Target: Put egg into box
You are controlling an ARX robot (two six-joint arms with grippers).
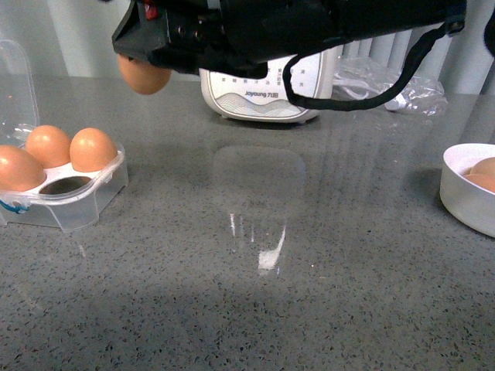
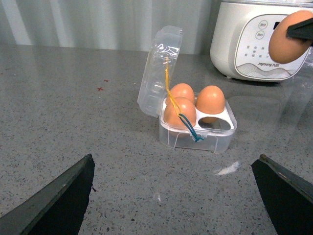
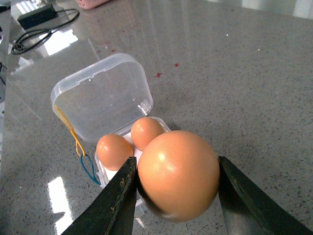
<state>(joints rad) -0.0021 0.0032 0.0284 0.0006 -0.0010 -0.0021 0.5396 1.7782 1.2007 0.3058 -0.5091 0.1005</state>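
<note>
Our right gripper pinches the egg between both fingers, clear of the table. Below and just ahead of it sits the open box, which holds three eggs and has one empty cell. Our left gripper is spread wide, facing the box.

An unmarked orange-brown egg in the black right gripper. At nine o'clock, three matching eggs in a clear box with a blue-and-yellow tag. White bowl at three, white appliance at twelve, on a grey speckled table.
</note>
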